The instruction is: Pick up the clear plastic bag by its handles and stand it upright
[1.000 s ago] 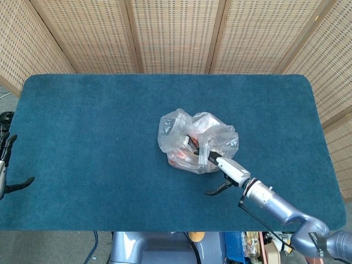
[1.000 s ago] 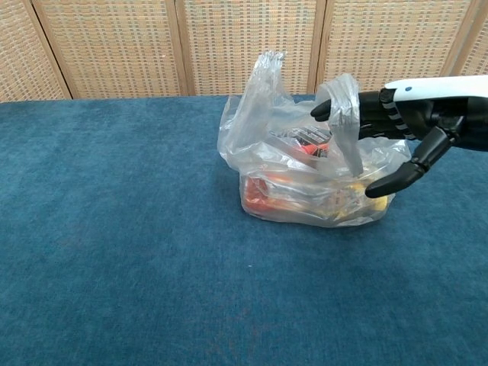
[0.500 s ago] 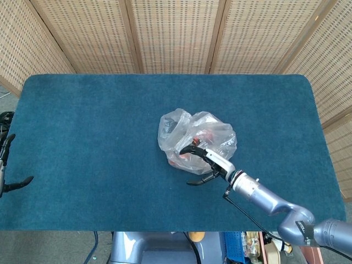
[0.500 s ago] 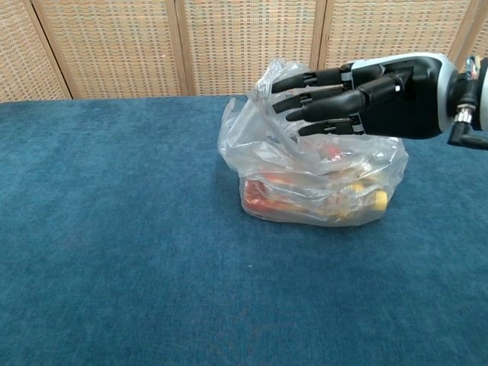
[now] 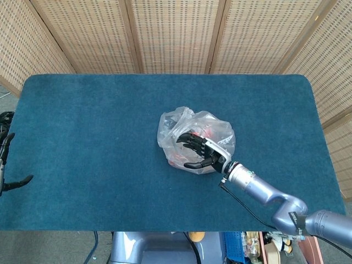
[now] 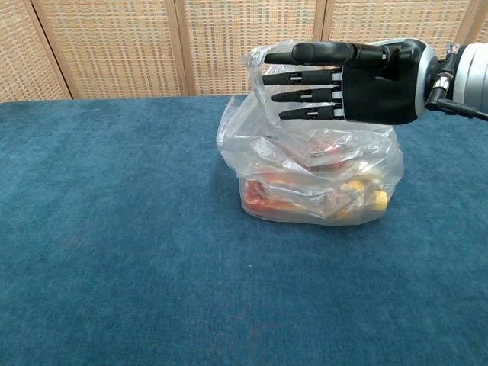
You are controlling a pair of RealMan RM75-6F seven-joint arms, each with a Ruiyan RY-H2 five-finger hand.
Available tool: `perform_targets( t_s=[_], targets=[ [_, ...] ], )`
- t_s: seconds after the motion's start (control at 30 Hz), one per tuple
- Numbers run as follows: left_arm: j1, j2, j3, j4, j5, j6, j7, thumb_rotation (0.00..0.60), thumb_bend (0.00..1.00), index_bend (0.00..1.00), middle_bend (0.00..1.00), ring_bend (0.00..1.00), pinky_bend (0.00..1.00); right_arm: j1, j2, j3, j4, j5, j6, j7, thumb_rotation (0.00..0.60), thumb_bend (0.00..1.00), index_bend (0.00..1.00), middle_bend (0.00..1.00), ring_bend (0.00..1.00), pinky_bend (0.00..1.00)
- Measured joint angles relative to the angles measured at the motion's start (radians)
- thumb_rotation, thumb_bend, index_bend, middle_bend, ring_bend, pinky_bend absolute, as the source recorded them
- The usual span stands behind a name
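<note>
Item: clear plastic bag [image 6: 313, 179], holding red and yellow goods. I found it sitting near the middle of the blue table [image 5: 82, 126], slightly toward the far edge, its base flat on the cloth and its top crumpled loosely upward.

Item: right hand [image 6: 358, 72]. I had it reaching in from the right of the bag, level with the bag's top. Its fingers [image 6: 297, 76] lay straight and slightly apart, pointing left across the bag's upper folds, the thumb stretched out above them. I could not tell whether any plastic was caught between them; nothing looked gripped.

Item: left hand [image 5: 6, 165]. It sat far left of the bag, at the table's left edge, only partly in the head view. Its fingers lay spread wide open.

Room: broad bare cloth lay left of the bag and on the near side; less lay behind it, up to the wicker screen [image 5: 176, 33].
</note>
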Motion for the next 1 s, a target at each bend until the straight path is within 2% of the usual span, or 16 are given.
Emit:
perform_targets(
  t_s=[0.2,0.37,0.5,0.67,0.83,1.0],
  targets=[
    [-0.001,-0.001,0.002,0.001,0.002,0.0,-0.002,0.6,0.09,0.0,0.0,0.0,0.0,0.014,-0.007,-0.01,0.026,-0.016,0.037,0.042,0.6,0.0,0.18,0.21,0.05,0.03],
    [-0.002,-0.001,0.002,0.004,0.001,-0.001,-0.006,0.6,0.09,0.0,0.0,0.0,0.0,0.016,-0.025,-0.006,0.041,0.017,0.052,-0.074,0.6,0.0,0.18,0.21,0.05,0.03],
    [-0.003,0.0,0.002,0.004,0.001,-0.001,-0.008,0.6,0.09,0.0,0.0,0.0,0.0,0.015,-0.049,0.009,0.039,0.105,0.061,-0.183,0.6,0.0,0.17,0.19,0.02,0.03],
    [-0.003,0.001,0.003,0.005,0.0,-0.003,-0.014,0.6,0.09,0.0,0.0,0.0,0.0,0.009,-0.083,0.035,0.035,0.17,0.084,-0.219,0.6,0.0,0.17,0.18,0.01,0.02],
    [-0.003,0.003,0.002,0.004,-0.001,-0.003,-0.019,0.6,0.09,0.0,0.0,0.0,0.0,0.001,-0.117,0.049,0.043,0.218,0.104,-0.31,0.6,0.0,0.17,0.18,0.01,0.02],
    [-0.004,0.004,0.003,0.001,-0.001,-0.006,-0.019,0.6,0.09,0.0,0.0,0.0,0.0,0.003,-0.124,0.057,0.039,0.252,0.071,-0.326,0.6,0.0,0.16,0.18,0.01,0.02]
  ],
)
